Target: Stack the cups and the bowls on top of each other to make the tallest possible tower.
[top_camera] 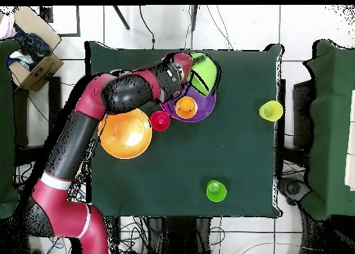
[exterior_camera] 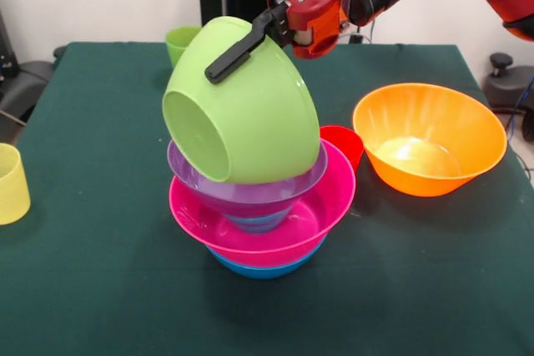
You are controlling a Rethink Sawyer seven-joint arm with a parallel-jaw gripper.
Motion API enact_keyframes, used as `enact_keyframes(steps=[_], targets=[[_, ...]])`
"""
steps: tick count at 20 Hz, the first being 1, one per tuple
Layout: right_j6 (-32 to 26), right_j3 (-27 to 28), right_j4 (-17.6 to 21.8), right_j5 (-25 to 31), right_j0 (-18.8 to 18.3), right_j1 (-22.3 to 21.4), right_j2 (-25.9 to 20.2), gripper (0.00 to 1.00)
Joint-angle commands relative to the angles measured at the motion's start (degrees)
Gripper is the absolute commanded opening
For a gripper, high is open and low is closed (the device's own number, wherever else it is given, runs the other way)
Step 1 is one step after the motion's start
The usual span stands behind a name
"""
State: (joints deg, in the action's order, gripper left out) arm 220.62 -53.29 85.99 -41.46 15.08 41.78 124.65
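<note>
The tower is a large blue bowl (exterior_camera: 260, 269) at the bottom, a pink bowl (exterior_camera: 271, 227) in it and a purple bowl (exterior_camera: 250, 192) on top. My gripper (exterior_camera: 219, 71) is shut on the rim of the lime green bowl (exterior_camera: 242, 114). One black finger lies along its outer wall. The bowl is tilted on its side over the purple bowl, base towards the camera; I cannot tell whether they touch. In the overhead view the gripper (top_camera: 188, 65) holds the green bowl (top_camera: 204, 72) beside the purple bowl (top_camera: 201, 111), which holds an orange cup (top_camera: 186, 107).
An orange bowl (exterior_camera: 430, 139) stands upright to the right of the tower, and a red cup (exterior_camera: 344, 144) is between them. A green cup (exterior_camera: 182, 42) stands at the back of the table. A pale yellow cup (exterior_camera: 10, 183) stands at the left edge.
</note>
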Motion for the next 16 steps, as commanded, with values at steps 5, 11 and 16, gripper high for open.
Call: enact_keyframes(steps=[5,11,16], targets=[[-5.22,2.44,-6.93,10.99,0.54,-2.47,-8.33,0.0],[-8.6,4.61,-8.14,15.29,-0.1,-3.81,-9.4,0.0],[-10.95,5.06,-8.25,17.2,0.27,-4.76,-11.21,0.0]])
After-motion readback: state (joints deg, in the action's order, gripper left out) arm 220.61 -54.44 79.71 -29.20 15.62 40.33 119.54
